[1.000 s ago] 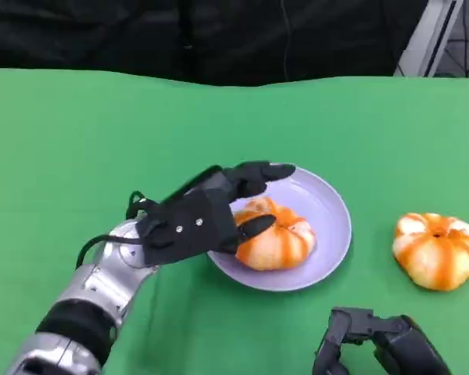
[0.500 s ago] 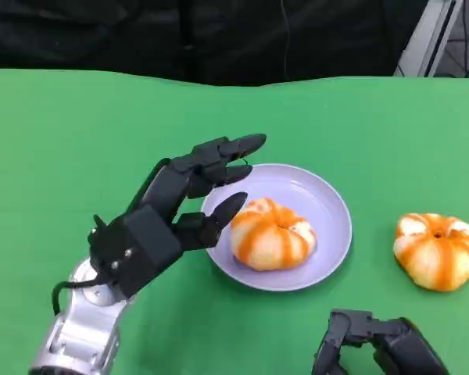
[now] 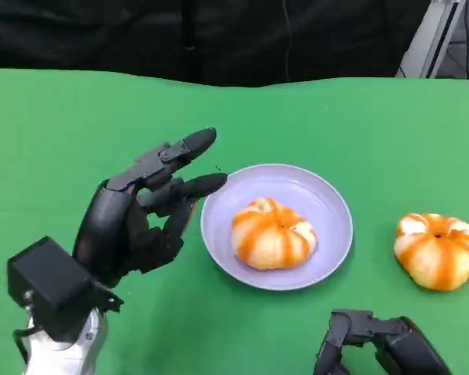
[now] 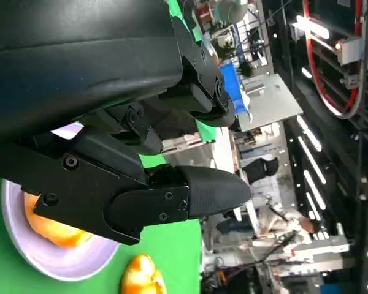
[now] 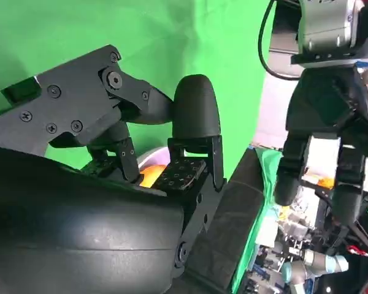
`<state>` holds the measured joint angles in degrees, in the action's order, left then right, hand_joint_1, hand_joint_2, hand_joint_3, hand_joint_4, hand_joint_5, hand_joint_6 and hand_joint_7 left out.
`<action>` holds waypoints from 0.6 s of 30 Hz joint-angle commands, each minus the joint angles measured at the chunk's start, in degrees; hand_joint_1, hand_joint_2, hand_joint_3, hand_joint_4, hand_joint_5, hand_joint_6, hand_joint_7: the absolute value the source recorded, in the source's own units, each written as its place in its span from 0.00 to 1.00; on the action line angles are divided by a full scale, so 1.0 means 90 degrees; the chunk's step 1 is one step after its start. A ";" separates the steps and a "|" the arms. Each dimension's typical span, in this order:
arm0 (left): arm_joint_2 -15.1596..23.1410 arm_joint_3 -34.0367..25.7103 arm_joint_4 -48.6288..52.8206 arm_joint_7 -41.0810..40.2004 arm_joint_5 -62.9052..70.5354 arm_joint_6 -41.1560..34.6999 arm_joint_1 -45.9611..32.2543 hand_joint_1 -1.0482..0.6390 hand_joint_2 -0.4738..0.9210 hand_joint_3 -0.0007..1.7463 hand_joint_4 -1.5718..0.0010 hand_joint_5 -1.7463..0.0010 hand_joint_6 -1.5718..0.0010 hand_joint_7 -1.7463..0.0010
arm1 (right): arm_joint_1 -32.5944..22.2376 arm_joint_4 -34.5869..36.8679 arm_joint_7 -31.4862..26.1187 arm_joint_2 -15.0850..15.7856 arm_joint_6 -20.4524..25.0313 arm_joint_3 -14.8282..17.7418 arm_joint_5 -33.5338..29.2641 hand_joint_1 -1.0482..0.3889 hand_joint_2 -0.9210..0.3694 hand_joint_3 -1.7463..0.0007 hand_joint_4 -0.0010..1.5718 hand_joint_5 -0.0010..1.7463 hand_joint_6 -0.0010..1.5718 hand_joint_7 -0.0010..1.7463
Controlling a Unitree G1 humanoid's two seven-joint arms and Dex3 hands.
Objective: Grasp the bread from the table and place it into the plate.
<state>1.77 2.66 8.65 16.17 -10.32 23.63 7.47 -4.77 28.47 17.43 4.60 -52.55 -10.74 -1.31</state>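
Near the table's right edge, your remaining bread (image 3: 438, 250) lay closest to your curled, empty right hand (image 3: 379, 344); left hand (image 3: 141, 215) spread empty beside the plate (image 3: 328, 250).

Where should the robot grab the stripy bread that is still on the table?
Probably from above, with the fingers on opposite sides of the bread on the table. It is round, domed and lies flat, with bare green table all around it. The right hand is nearest.
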 commanded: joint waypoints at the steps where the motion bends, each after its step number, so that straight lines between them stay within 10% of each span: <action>1: 0.0001 -0.0102 -0.0278 0.0182 -0.0359 -0.0169 -0.0219 0.13 1.00 0.30 0.47 0.98 0.64 1.00 | 0.0008 0.0037 0.0007 0.0031 -0.0063 0.0022 0.0049 0.55 0.22 0.50 0.51 0.89 0.49 0.76; 18: -0.0082 -0.0229 -0.0441 0.0526 -0.0644 0.0245 -0.0974 0.15 1.00 0.30 0.45 0.99 0.63 0.99 | -0.0003 0.0019 0.0094 0.0054 -0.0031 0.0030 0.0107 0.55 0.21 0.50 0.50 0.89 0.49 0.76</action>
<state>0.66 1.41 5.11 20.36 -15.65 25.04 -1.14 -4.75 28.49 18.07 4.58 -52.54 -10.78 -1.13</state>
